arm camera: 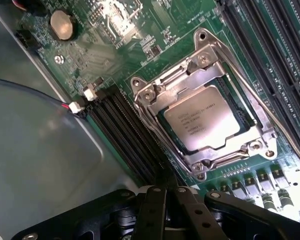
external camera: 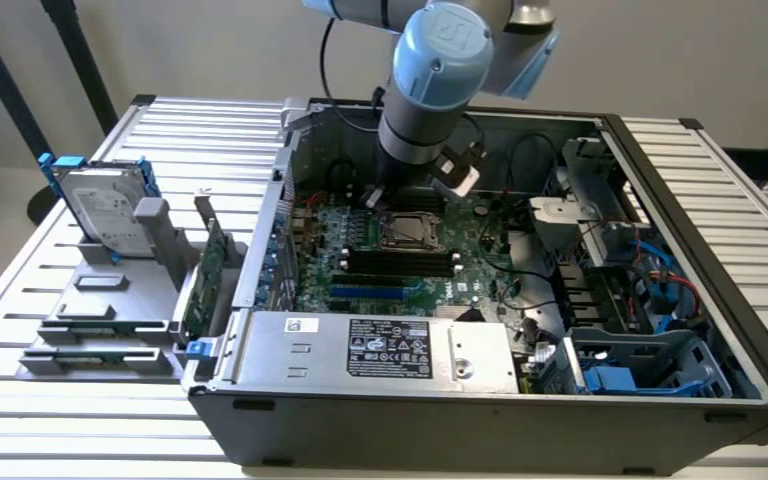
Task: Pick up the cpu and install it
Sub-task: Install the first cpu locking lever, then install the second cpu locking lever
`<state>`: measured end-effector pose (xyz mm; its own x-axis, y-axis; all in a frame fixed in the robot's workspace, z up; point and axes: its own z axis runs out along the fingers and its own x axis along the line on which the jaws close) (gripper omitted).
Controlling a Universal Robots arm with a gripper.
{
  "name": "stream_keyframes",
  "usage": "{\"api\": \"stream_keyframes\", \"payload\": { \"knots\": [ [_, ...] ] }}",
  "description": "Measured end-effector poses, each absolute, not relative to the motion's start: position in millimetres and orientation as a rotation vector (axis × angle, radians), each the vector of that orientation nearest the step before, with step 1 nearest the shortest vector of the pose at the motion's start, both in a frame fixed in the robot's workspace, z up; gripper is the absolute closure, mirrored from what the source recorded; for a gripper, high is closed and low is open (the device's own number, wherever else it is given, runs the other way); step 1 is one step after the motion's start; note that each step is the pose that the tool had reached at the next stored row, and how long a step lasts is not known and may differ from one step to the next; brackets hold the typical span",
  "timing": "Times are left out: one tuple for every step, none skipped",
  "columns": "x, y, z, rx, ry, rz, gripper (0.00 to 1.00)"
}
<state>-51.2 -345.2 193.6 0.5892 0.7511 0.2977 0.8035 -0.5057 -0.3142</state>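
Wrist view — cpu (arm camera: 204,119) sits seated in the motherboard socket (arm camera: 205,107), silver top up. Gripper (arm camera: 165,197) fingers closed together, holding nothing, hanging above the board.

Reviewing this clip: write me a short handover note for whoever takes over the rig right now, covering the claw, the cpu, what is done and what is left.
Claw: shut, holding nothing, hanging over the green motherboard inside the open grey computer case, close to the socket.
The small square cpu with the silver-grey metal top lies seated in the metal-framed socket, the frame closed around it.
Done: cpu picked up and placed in the socket.
Left: whether the socket's wire latch levers are fully locked cannot be told; check that.
The silver hard drive with blue brackets stands in the grey rack outside the case, on the exterior view's left.
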Motion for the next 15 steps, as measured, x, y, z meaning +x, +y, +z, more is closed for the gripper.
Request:
{"api": "stream_keyframes", "payload": {
  "knots": [
    [-52.0, -345.1, 193.6, -2.4, -1.247, -0.169, 0.89],
    [-52.6, -345.0, 193.7, -2.398, -1.247, -0.167, 0.89],
    [-53.1, -344.9, 193.7, -2.395, -1.248, -0.166, 0.89],
    [-53.5, -344.9, 193.6, -2.393, -1.248, -0.166, 0.89],
    [-53.9, -344.7, 193.6, -2.39, -1.249, -0.165, 0.89],
    [-54.2, -344.6, 193.7, -2.388, -1.249, -0.164, 0.89],
    [-54.4, -344.4, 193.6, -2.386, -1.249, -0.164, 0.89],
    [-54.7, -344.3, 193.6, -2.384, -1.249, -0.164, 0.89],
    [-54.8, -344.1, 193.6, -2.383, -1.25, -0.165, 0.89],
    [-54.9, -344.1, 193.6, -2.382, -1.25, -0.165, 0.89],
    [-55.0, -344.0, 193.6, -2.381, -1.25, -0.165, 0.89],
    [-55.0, -344.0, 193.6, -2.381, -1.25, -0.165, 0.89],
    [-55.0, -344.0, 193.6, -2.381, -1.25, -0.165, 0.89],
    [-55.0, -344.0, 193.6, -2.381, -1.25, -0.165, 0.89],
    [-55.0, -344.0, 193.6, -2.381, -1.25, -0.165, 0.89]
  ]
}}
